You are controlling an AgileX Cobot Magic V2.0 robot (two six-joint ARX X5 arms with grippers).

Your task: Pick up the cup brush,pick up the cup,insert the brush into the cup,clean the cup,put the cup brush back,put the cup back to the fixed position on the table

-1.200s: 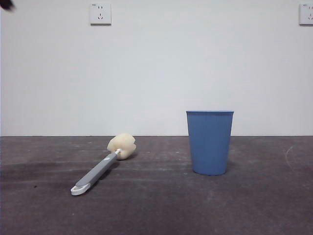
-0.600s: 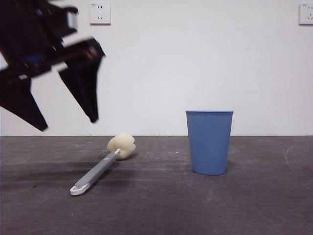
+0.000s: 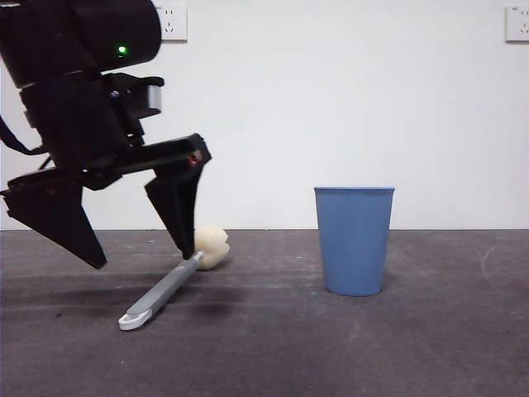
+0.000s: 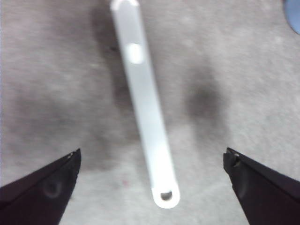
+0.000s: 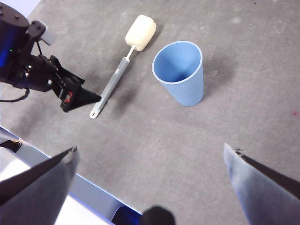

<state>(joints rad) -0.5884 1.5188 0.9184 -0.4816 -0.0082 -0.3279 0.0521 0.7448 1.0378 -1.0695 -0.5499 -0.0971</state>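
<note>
Brush (image 3: 165, 289) lies flat on the surface (image 3: 273, 356), so my left end effector (image 3: 136, 252) hangs above its handle, jaws spread wide to straddle it. Cup (image 3: 355, 240) stands upright well aside. My right end effector (image 5: 150, 187) waits high, jaws apart, holding nothing.

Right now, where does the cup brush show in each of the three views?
Front view: the cup brush lies on the table left of the cup, under the left hand.
Left wrist view: its grey handle runs between the open jaws.
Right wrist view: it lies beside the cup.
Shared landmark: the white looped tip.
</note>
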